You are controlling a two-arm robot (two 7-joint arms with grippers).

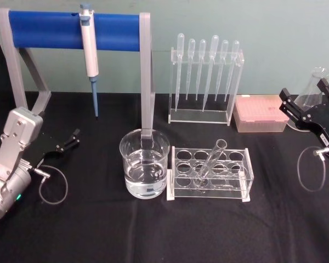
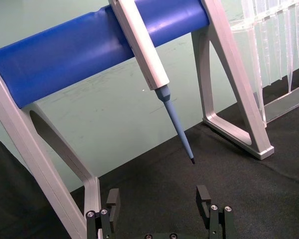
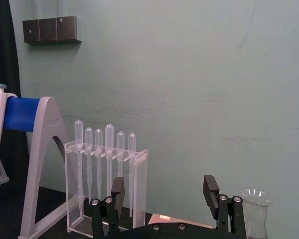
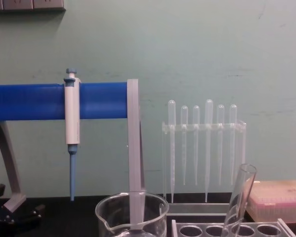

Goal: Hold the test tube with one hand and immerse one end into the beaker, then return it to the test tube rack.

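Observation:
The test tube (image 1: 210,161) leans tilted in a clear rack (image 1: 247,178) at the table's centre, mouth up; in the chest view the test tube (image 4: 240,196) rises from the rack's holes. Just left of the rack stands the beaker (image 1: 145,163), part full of clear liquid, with its rim low in the chest view (image 4: 132,210). My left gripper (image 1: 69,141) hovers open at the far left, well away from both. My right gripper (image 1: 308,104) is open at the far right edge, holding nothing. Both wrist views show empty open jaws (image 2: 160,201) (image 3: 164,190).
A blue-barred stand (image 1: 74,30) holds a white-and-blue pipettor (image 1: 89,52) behind the beaker. A clear holder of several plastic pipettes (image 1: 205,76) stands at the back. A pink tip box (image 1: 260,113) and a glass flask (image 1: 312,93) sit at the back right.

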